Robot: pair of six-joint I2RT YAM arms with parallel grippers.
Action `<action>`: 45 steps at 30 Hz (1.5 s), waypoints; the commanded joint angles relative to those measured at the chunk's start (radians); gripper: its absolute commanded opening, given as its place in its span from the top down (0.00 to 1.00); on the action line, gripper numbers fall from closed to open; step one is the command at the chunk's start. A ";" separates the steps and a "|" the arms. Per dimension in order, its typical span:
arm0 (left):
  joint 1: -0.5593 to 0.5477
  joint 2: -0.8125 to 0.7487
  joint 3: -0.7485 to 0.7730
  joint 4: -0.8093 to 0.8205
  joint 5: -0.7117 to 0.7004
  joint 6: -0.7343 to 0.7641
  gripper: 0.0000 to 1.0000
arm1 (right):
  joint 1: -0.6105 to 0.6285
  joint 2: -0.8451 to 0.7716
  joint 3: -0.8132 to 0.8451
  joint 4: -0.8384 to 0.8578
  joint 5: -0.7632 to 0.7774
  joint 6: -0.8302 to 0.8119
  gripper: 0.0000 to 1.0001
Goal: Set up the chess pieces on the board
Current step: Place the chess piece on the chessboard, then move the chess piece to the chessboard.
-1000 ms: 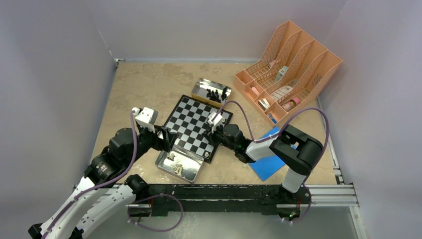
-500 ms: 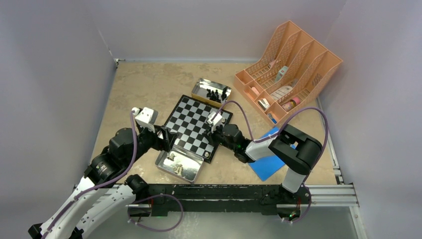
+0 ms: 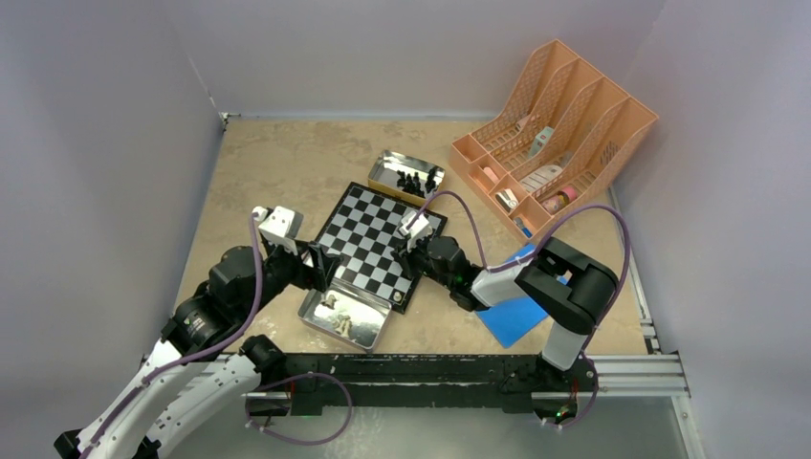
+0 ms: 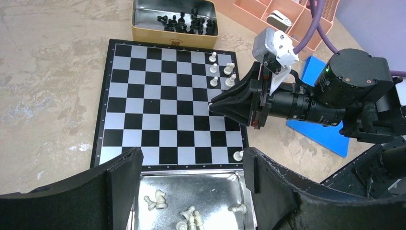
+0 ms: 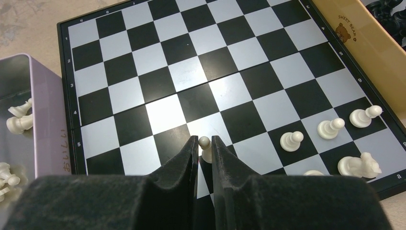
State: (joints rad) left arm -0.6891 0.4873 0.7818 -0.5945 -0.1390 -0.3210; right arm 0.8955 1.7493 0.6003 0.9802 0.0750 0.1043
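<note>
The tan table (image 3: pixel 287 163) lies bare along its left and far sides, while a peach file rack (image 3: pixel 555 124) fills the far right corner. The board (image 3: pixel 368 234) sits mid-table, turned slightly, most of its squares bare. A tin (image 4: pixel 158 36) of black pieces lies against its far edge, and a tin (image 5: pixel 45 124) of white pieces against its near edge. The left gripper (image 4: pixel 191 158) hangs over the near tin with its jaws spread wide and nothing between them. The right gripper (image 5: pixel 205 143) reaches low over the board's right side, its fingers close on either side of a white pawn (image 5: pixel 205 146). Whether they press it cannot be told. The pawn stands upright, in line with three other pawns (image 5: pixel 331 127) near the right edge.
</note>
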 commanded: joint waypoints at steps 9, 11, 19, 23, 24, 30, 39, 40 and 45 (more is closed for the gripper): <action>0.003 -0.008 0.028 0.019 -0.013 0.010 0.24 | -0.004 -0.032 0.046 -0.018 -0.005 -0.010 0.79; 0.002 -0.009 0.029 0.019 -0.014 0.010 0.23 | -0.004 -0.035 0.046 -0.028 0.001 -0.012 0.79; 0.003 -0.009 0.029 0.019 -0.013 0.010 0.23 | -0.005 -0.065 0.106 -0.170 -0.006 -0.067 0.76; 0.003 -0.012 0.029 0.018 -0.011 0.008 0.24 | -0.004 -0.060 0.147 -0.244 0.007 -0.079 0.75; 0.003 -0.014 0.028 0.016 -0.011 0.008 0.24 | -0.004 -0.060 0.161 -0.267 0.010 -0.080 0.74; 0.003 -0.020 0.027 0.019 -0.011 0.010 0.23 | -0.004 -0.051 0.234 -0.385 0.042 -0.084 0.72; 0.003 -0.011 0.026 0.019 -0.008 0.013 0.23 | -0.005 -0.018 0.275 -0.450 0.043 -0.099 0.69; 0.003 -0.012 0.026 0.019 -0.008 0.013 0.23 | -0.004 -0.018 0.276 -0.450 0.043 -0.098 0.70; 0.003 -0.009 0.025 0.022 -0.012 0.013 0.23 | -0.005 -0.012 0.278 -0.456 0.045 -0.114 0.72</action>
State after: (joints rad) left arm -0.6891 0.4751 0.7818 -0.5961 -0.1390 -0.3206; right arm 0.8955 1.7294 0.8364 0.5266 0.0959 0.0181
